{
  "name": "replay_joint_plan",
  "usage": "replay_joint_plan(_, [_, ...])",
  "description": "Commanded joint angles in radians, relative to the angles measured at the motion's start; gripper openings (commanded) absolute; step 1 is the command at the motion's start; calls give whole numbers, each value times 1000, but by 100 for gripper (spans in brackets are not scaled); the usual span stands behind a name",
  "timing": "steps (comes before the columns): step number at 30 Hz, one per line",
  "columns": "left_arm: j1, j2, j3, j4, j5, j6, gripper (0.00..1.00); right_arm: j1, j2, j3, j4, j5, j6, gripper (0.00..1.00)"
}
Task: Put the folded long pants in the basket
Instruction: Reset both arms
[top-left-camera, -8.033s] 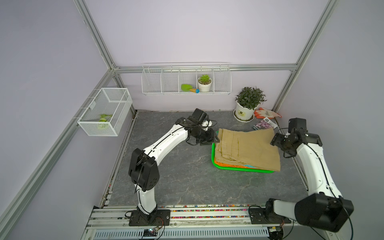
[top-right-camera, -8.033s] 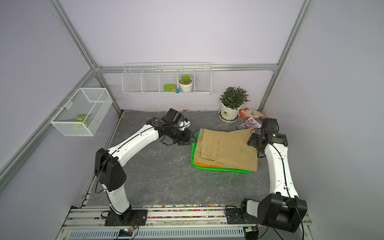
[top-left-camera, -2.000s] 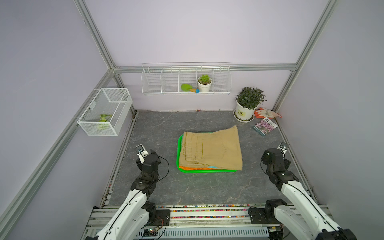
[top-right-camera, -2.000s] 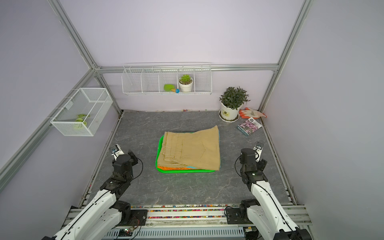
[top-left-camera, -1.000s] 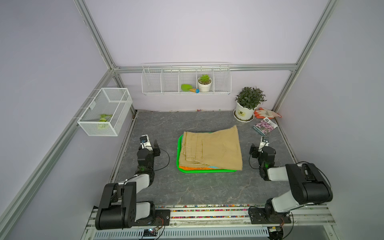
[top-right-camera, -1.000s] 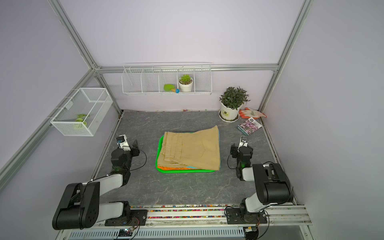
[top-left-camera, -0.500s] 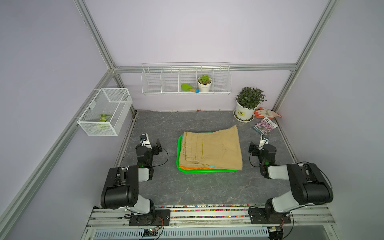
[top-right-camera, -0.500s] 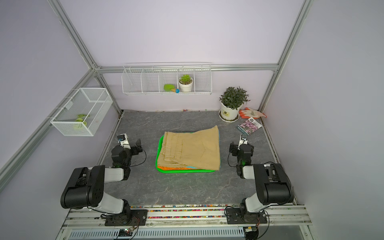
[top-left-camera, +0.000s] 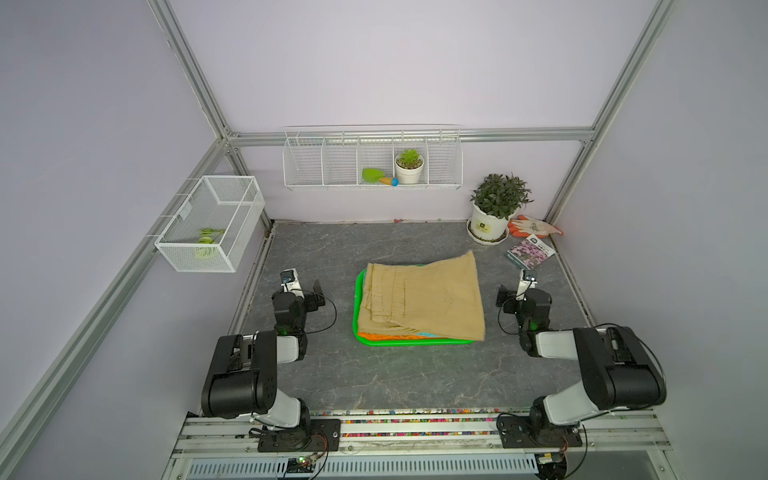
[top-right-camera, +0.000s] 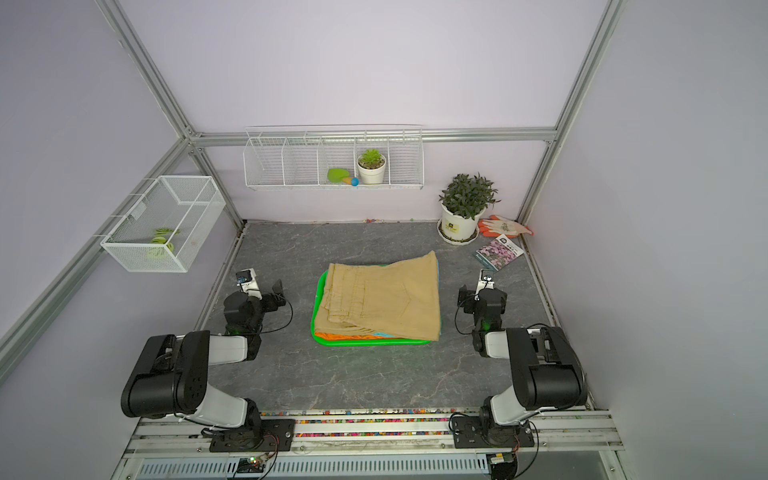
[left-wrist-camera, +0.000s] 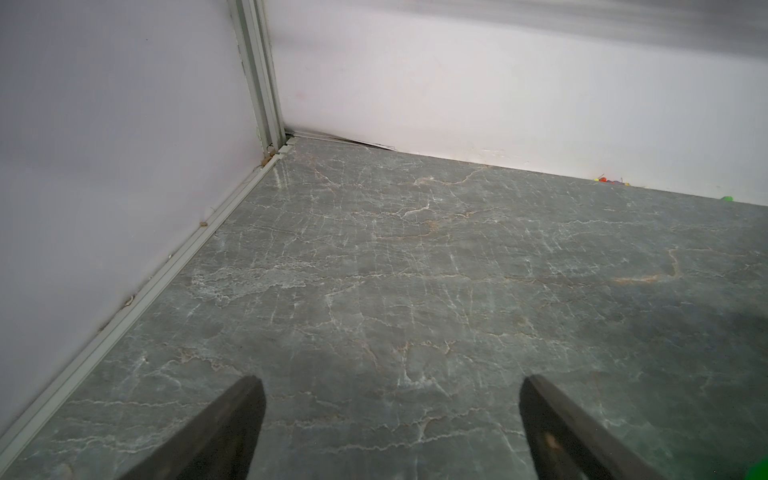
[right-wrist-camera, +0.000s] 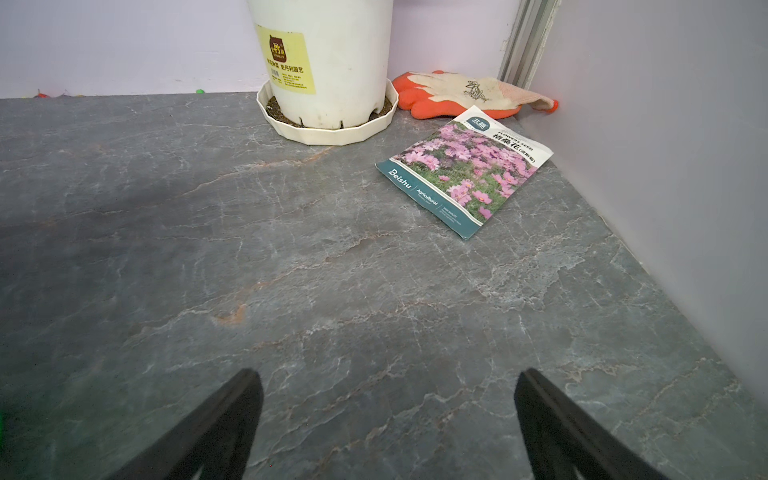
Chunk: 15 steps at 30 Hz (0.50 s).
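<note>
"So, is it finished?"

"Seems so. The stack of folded cloth trousers (top-left-camera: 422, 297), tan khaki on top with orange and teal edges beneath, lies in the bright green rectangular plastic basket (top-left-camera: 409, 342) mid-table, overhanging its rim on the robot's right."

"And the arms?"

"Folded either side. The left gripper (left-wrist-camera: 390, 386) and the right gripper (right-wrist-camera: 388, 382) gape wide, holding nothing."

"Anything left?"

"No trousers lie loose on the grey marbled tabletop (top-left-camera: 374, 374); a lilac pair I cannot see."

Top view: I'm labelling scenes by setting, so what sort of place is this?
Likely a robot test booth dressed as a gardening corner: aluminium frame, potted plant, seed packet.
</note>
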Motion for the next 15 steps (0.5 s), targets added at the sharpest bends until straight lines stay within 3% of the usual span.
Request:
replay_joint_plan(1, [-2, -10, 18, -7, 6, 1, 100, 5, -18, 12, 1, 4, -8, 99])
replay_joint_plan(15, [-2, -9, 21, -12, 6, -2, 100, 4, -18, 12, 2, 4, -8, 99])
